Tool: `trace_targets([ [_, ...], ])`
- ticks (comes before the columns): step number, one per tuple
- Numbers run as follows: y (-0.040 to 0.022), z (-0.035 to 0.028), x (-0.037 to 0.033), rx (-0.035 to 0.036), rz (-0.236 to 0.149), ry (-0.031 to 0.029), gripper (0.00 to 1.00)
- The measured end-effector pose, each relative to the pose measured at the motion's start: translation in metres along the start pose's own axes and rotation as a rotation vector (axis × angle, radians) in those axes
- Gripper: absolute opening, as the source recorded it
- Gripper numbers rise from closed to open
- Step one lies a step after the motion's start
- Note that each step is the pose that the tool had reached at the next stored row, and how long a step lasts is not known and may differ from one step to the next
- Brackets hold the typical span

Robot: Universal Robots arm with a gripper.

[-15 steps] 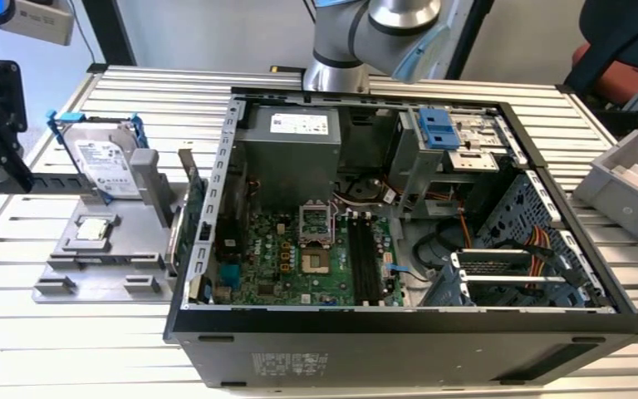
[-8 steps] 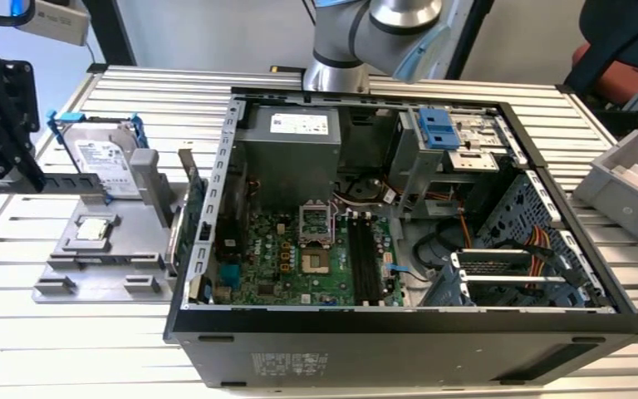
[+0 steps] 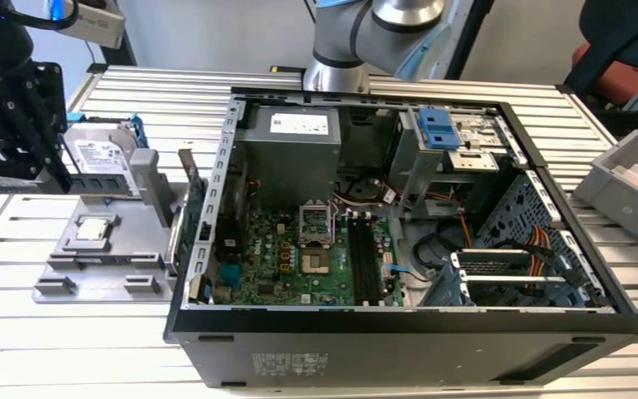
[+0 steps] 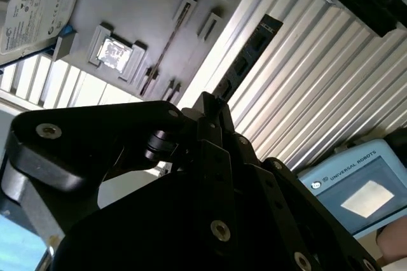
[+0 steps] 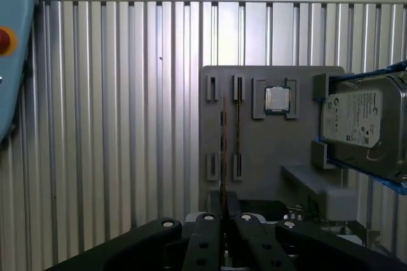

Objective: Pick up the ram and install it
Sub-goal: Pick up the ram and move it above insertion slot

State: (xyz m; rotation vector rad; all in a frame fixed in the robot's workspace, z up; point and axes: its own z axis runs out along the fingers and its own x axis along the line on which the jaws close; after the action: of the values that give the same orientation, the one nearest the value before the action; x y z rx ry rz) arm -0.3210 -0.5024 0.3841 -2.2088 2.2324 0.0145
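First wrist view: the gripper [image 5: 224, 215] has its jaws closed on the ram [image 5: 222, 150]. The ram is seen edge-on here, a thin dark line that sticks out from btw. the fingers [image 5: 205, 236]. In the second wrist view the ram [image 4: 251, 45] shows its flat side, a dark strip w/ chips, over the ribbed metal table [image 4: 331, 61].

Lower down, well apart from the ram, lies the grey holder plate [image 5: 267, 156]. It carries a CPU chip [image 5: 277, 99] in its seat, an HDD [image 5: 362, 125] in a blue-edged bracket, and one more thin stick [image 4: 166, 48] on edge in its slot holders.

In the exterior view, gripper and ram are at the exterior view's upper left, above that plate and outside the open PC case [image 3: 408, 332] at the centre of the frame. Inside the case the mobo [image 3: 286, 266] lies flat. Its black memory slots [image 3: 365, 258] are well apart from the ram. An upright green card [image 3: 186, 220] stands btw. plate and case.
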Motion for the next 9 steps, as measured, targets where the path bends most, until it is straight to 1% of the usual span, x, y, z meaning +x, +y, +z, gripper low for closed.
trace_targets([
  [4,-0.0102,-0.0001,-0.0001,-0.0015,0.0,0.0,0.0],
  [9,-0.0251,-0.0002,-0.0003,-0.005,0.0,0.0001,0.0],
])
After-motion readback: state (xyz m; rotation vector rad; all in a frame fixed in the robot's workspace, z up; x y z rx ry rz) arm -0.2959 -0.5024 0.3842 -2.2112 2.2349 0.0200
